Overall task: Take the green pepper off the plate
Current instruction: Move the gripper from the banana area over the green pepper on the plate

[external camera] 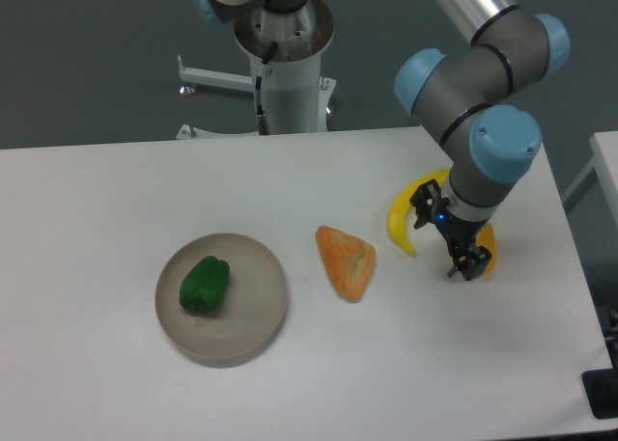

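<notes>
The plate [223, 298] sits on the left part of the white desk [290, 180], toward the near edge. The green pepper [204, 286] lies inside it, on the left half of the dish, resting on the plate's floor and close to its left rim. Nothing touches the pepper besides the plate.

Just right of the plate, apart from it, an orange wedge-shaped item [347, 261] lies flat on the desk near the middle.

Further right, a yellow curved item, banana-like [402, 221], lies on the desk, partly hidden behind the robot's wrist. A bit of orange-yellow shows at its right end, beside the fingers.

The arm [483, 94] comes down from the far right, its grey links and blue joint caps bending over this yellow item. The end effector [466, 269] points down at the desk at the right end of the yellow item, well apart from the plate and the pepper. Its dark fingers [475, 263] are small and overlapping from this angle, but they are apart and hold nothing; I cannot tell whether they touch anything.

At the far edge, the robot's white base column [287, 84] stands behind the desk.
</notes>
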Action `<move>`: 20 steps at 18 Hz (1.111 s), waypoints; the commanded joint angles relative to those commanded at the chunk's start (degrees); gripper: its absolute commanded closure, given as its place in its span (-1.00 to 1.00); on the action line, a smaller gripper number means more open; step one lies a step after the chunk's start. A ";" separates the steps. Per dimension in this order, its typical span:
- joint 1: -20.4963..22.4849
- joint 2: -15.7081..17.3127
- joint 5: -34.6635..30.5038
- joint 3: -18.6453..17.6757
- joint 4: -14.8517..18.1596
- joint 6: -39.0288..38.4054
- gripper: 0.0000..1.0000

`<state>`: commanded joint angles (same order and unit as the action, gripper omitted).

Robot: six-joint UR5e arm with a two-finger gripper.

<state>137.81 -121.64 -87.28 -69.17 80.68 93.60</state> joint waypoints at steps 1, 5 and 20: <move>0.09 0.00 0.09 0.09 0.00 0.26 -1.00; -0.26 0.53 1.23 0.00 -0.26 0.18 -1.00; -18.36 5.01 12.39 -9.75 -4.66 -52.36 -1.00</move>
<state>119.46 -116.63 -74.88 -78.92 76.03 41.24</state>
